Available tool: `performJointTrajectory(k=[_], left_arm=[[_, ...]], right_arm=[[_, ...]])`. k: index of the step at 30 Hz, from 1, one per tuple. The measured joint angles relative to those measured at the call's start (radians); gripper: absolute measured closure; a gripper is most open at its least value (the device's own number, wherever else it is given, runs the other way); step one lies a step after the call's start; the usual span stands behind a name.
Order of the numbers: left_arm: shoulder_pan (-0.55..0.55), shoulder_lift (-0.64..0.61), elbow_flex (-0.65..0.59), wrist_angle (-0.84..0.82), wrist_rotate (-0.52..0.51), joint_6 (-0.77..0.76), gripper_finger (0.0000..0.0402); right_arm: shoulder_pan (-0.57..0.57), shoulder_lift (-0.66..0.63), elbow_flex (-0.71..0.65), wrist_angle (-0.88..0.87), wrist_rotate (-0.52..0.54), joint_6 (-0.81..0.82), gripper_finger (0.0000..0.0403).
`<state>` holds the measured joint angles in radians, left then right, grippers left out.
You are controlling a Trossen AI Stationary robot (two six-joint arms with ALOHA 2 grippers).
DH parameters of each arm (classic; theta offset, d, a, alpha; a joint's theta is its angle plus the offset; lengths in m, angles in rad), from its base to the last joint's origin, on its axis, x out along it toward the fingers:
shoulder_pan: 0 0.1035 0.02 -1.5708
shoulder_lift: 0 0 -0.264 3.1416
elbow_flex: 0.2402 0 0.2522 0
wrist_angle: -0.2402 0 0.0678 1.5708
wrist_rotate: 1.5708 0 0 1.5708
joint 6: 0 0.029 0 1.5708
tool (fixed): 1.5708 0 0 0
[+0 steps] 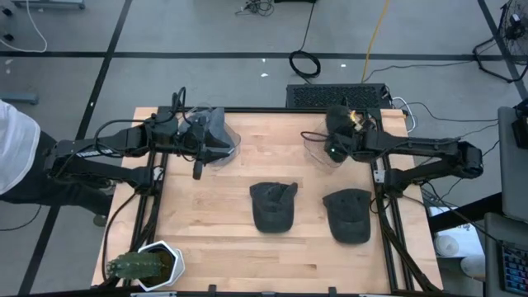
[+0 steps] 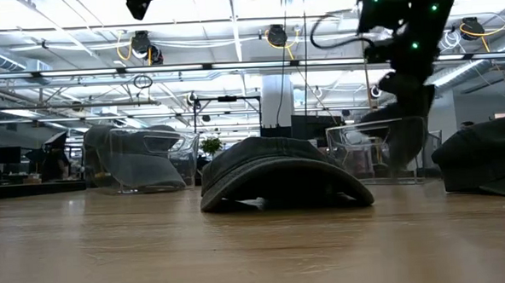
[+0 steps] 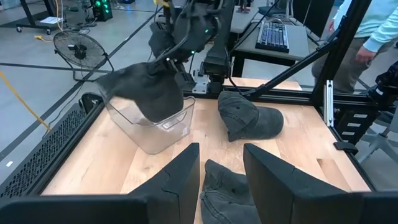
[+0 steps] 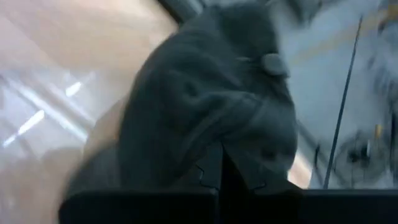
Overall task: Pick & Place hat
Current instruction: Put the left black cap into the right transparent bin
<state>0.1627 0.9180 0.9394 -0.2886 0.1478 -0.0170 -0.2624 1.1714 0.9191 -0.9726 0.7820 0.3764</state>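
Observation:
My right gripper (image 1: 334,151) is shut on a dark hat (image 3: 146,87) at the table's far right. The hat hangs into a clear bin (image 3: 158,127). Two more dark hats lie crown up on the wooden table, one in the middle (image 1: 272,206) and one to its right (image 1: 348,214). At the far left my left gripper (image 3: 221,180) stands open and holds nothing. It is beside a second clear bin (image 1: 227,140) that has a dark hat (image 1: 210,128) in it. My right gripper pinches the hat's cloth (image 4: 214,146) between its two shut fingers, on the crown some way from the top button (image 4: 272,62). The fingers slant downward from above. The hat hangs below them, its lower part inside the clear bin.
A cactus in a white pot (image 1: 148,266) stands at the table's near left corner. Black frame rails (image 1: 388,206) run along the table's sides. Bare wood (image 1: 214,239) shows in front of the two lying hats. A person (image 3: 382,28) stands at the left of the table.

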Motion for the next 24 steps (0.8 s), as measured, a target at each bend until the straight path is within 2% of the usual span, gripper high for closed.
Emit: performJointTrajectory(k=[6,10,15,17,19,21,24], left_arm=[[0.0,0.0,0.0,0.0,0.0,0.0,0.027],[0.0,0.0,0.0,0.0,0.0,0.0,0.027],[0.0,0.0,0.0,0.001,0.0,0.001,0.027],[0.0,0.0,0.0,0.001,0.0,0.001,0.027],[0.0,0.0,0.0,0.001,0.0,0.001,0.027],[0.0,0.0,0.0,0.001,0.0,0.001,0.027],[0.0,0.0,0.0,0.001,0.0,0.007,0.027]], right_arm=[[-0.053,0.0,-0.008,-0.156,-0.052,0.135,0.0403],[-0.03,0.0,-0.009,-0.103,0.052,0.154,0.0403],[-0.031,0.0,-0.009,0.044,-0.047,0.046,0.0403],[-0.043,0.0,-0.009,0.068,-0.026,0.029,0.0403],[-0.067,0.0,-0.019,0.076,0.051,0.018,0.0403],[-0.109,0.0,-0.036,0.088,0.081,-0.009,0.0403],[-0.197,0.0,-0.065,0.157,0.012,-0.081,0.0403]])
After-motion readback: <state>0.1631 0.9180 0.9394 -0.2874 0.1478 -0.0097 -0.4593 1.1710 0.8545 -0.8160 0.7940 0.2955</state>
